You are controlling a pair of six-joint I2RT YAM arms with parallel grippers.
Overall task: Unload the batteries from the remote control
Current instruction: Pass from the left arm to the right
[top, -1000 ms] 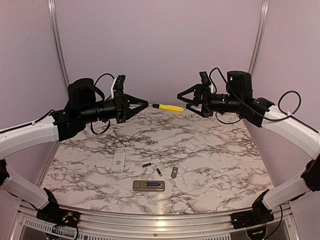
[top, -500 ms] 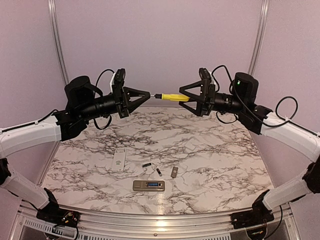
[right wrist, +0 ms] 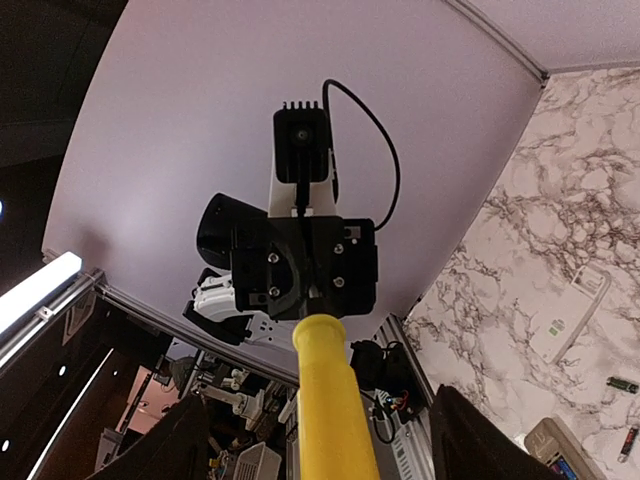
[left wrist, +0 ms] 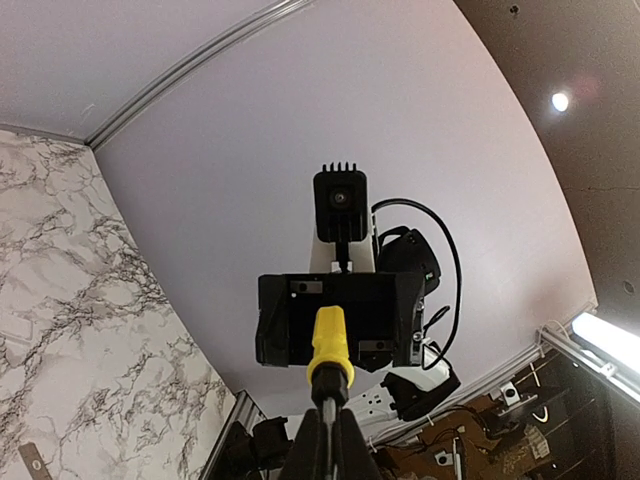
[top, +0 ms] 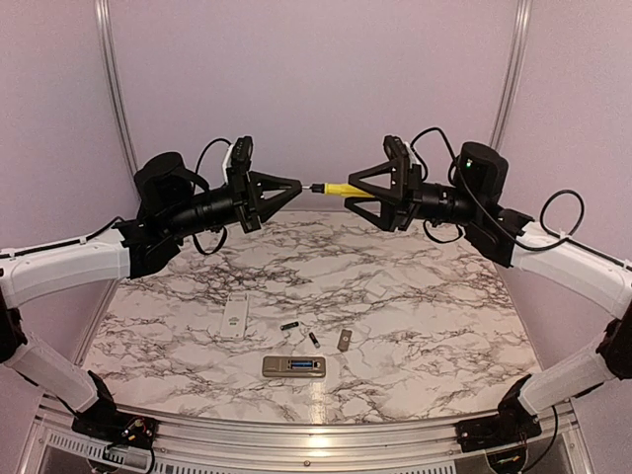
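High above the remote (top: 293,366), the left gripper (top: 296,186) pinches the screwdriver (top: 334,189) tip, the right gripper (top: 355,191), spread around its yellow handle, should squeeze next, and two batteries (top: 289,325) lie out just beyond the remote.

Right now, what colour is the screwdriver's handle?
Yellow; the screwdriver handle shows best in the right wrist view.

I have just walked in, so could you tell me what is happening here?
The two arms seem to be passing a yellow-handled screwdriver in mid-air. The left gripper is shut on its metal shaft; the right gripper stands open around the yellow handle, not gripping it. Two batteries lie on the marble table near the remote control.
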